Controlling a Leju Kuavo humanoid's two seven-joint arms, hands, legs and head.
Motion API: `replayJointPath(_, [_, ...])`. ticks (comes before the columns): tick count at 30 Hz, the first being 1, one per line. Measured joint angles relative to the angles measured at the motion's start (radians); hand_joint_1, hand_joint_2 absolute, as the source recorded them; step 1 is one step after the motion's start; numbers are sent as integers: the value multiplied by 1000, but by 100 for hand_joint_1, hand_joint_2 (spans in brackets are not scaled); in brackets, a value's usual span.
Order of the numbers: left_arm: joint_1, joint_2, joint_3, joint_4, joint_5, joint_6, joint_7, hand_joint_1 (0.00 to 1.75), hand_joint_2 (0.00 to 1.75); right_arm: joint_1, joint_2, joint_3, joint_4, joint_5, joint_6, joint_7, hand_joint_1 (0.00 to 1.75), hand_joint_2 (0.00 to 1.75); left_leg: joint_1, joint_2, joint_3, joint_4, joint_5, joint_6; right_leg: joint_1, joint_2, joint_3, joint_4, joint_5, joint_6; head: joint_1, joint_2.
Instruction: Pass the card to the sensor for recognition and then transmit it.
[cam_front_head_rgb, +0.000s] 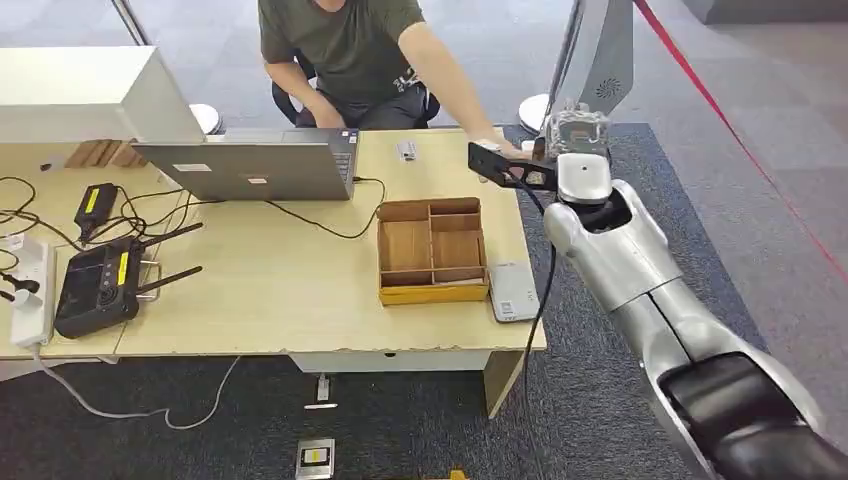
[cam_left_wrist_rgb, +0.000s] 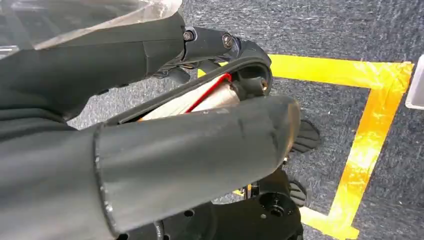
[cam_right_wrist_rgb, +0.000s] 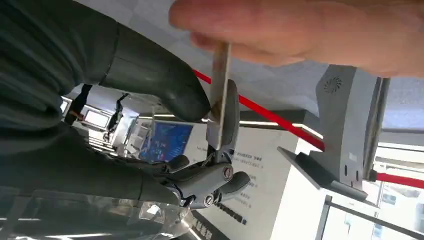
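My right hand (cam_front_head_rgb: 573, 134) reaches past the table's far right corner. In the right wrist view that hand (cam_right_wrist_rgb: 150, 95) pinches a thin pale card (cam_right_wrist_rgb: 220, 75) between its thumb and a dark finger. A person's hand (cam_right_wrist_rgb: 310, 35) grips the card's other end; in the head view the person's hand (cam_front_head_rgb: 508, 150) is right beside mine. The grey card sensor (cam_front_head_rgb: 513, 291) lies flat on the table's near right edge, well short of my hand. My left hand (cam_left_wrist_rgb: 165, 150) hangs over the carpet with its thumb and fingers apart and nothing in it.
A seated person (cam_front_head_rgb: 350, 50) leans over the wooden table (cam_front_head_rgb: 280, 300). On it are a divided wooden box (cam_front_head_rgb: 432, 250), a laptop (cam_front_head_rgb: 250, 165), a black controller (cam_front_head_rgb: 95, 285) and cables. A white kiosk (cam_front_head_rgb: 600, 60) and red barrier tape (cam_front_head_rgb: 720, 110) stand on the right.
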Motion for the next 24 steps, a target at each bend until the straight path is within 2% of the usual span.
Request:
replayJointPath(10, [-9, 0, -10, 0, -23, -5, -18, 0, 0, -20, 23, 38, 24, -98, -79, -10, 175, 175, 0, 0, 0, 0, 0, 0, 0, 0, 0, 0, 0, 0, 0, 0])
replayJointPath(11, [-10, 0, -10, 0, -24, -6, -18, 0, 0, -22, 23, 43, 28, -102, -83, -10, 19, 175, 0, 0, 0, 0, 0, 0, 0, 0, 0, 0, 0, 0, 0, 0])
replayJointPath(12, [-11, 0, -12, 0, -24, -6, -18, 0, 0, -23, 23, 47, 32, -105, -85, -10, 0, 175, 0, 0, 0, 0, 0, 0, 0, 0, 0, 0, 0, 0, 0, 0])
replayJointPath(13, [-12, 0, -15, 0, -24, -6, -17, 0, 0, -23, 23, 51, 34, -106, -85, -8, 0, 0, 0, 0, 0, 0, 0, 0, 0, 0, 0, 0, 0, 0, 0, 0])
replayJointPath(16, [-11, 0, -16, 0, -22, -7, -11, 0, 0, -23, 23, 62, 40, -95, -112, -15, 0, 0, 0, 0, -1, 0, 0, 0, 0, 0, 0, 0, 0, 0, 0, 0])
replayJointPath(24, [-9, 0, -17, 0, -19, -5, -5, 0, 0, -25, 20, 85, 47, -79, -111, -12, 0, 0, 0, 0, 0, 0, 0, 0, 0, 0, 0, 0, 0, 0, 0, 0])
